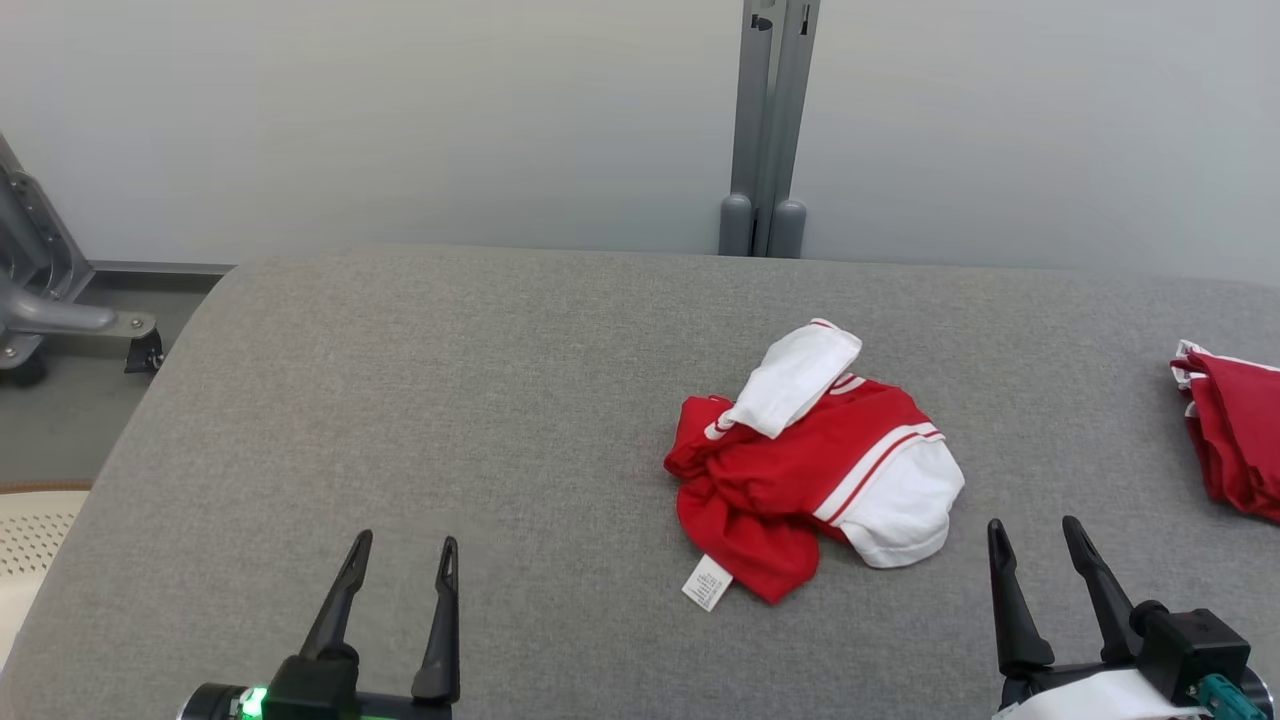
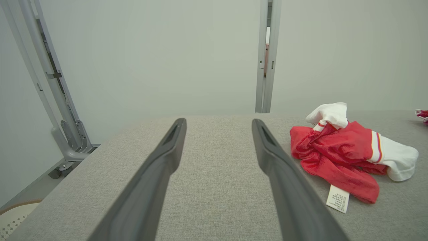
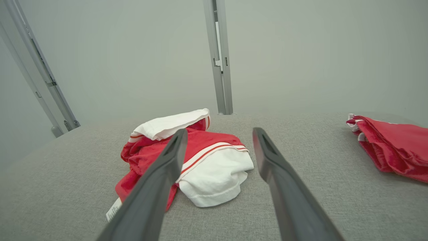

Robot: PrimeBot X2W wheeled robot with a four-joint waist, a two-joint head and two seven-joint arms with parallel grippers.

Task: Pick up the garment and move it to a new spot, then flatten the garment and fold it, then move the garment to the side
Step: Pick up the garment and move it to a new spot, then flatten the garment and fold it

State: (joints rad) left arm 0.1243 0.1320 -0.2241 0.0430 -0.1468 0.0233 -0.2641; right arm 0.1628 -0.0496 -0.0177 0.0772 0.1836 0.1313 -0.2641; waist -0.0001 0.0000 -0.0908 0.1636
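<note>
A grey padded surface [image 1: 450, 400] carries the crumpled red-and-white garment [image 1: 800, 470] right of its middle. The left gripper [image 1: 406, 540] and right gripper [image 1: 1032, 523] hover over the near edge, jaws apart, empty.

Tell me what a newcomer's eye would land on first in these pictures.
The crumpled red and white garment stands out first, lying right of centre on the grey table with a white tag sticking out at its near edge. Next comes a second red garment at the table's far right edge. At the bottom corners the left gripper and right gripper hold their dark fingers apart, empty.
</note>
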